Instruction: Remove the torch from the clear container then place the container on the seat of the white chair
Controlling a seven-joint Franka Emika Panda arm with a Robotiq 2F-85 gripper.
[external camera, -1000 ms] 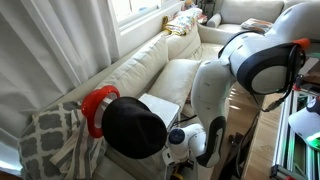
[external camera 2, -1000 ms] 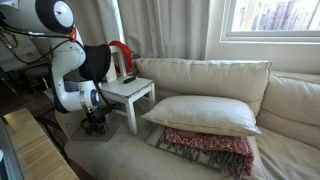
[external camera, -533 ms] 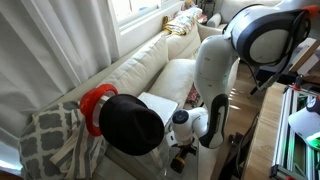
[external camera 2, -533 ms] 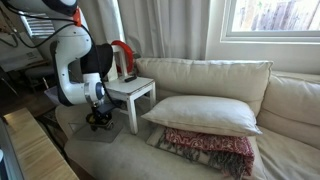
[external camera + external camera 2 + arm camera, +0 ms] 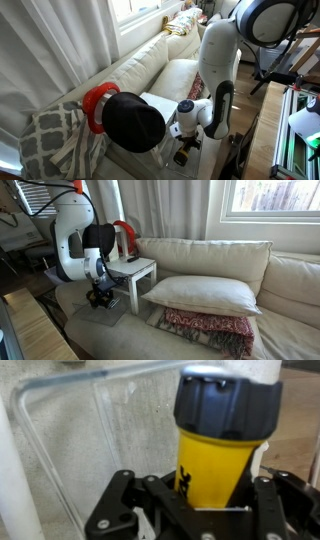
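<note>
- Along the wall under the window, the sofa (image 5: 215, 255) fills most of both exterior views, its thick back and seat cushions cream-coloured.
- At one end of it the robot arm (image 5: 70, 235) bends steeply down, its wrist low beside a small white side table (image 5: 135, 270).
- A large pale pillow (image 5: 205, 292) lies on the seat, resting on a red patterned blanket (image 5: 210, 330).
- The clear container (image 5: 70, 450) shows in the wrist view, as a see-through wall with a rounded rim curving left of and behind the torch; in the exterior views it is a clear box on the seat by the gripper.
- The gripper (image 5: 99, 300) points downward just in front of the side table, near seat level.
- Its black fingers (image 5: 122, 510) sit one on each side of the torch, pressed against the yellow body.
- The torch (image 5: 222, 455) lies roughly level between them, black head at one end, yellow barrel at the other, with the container wall close by.
</note>
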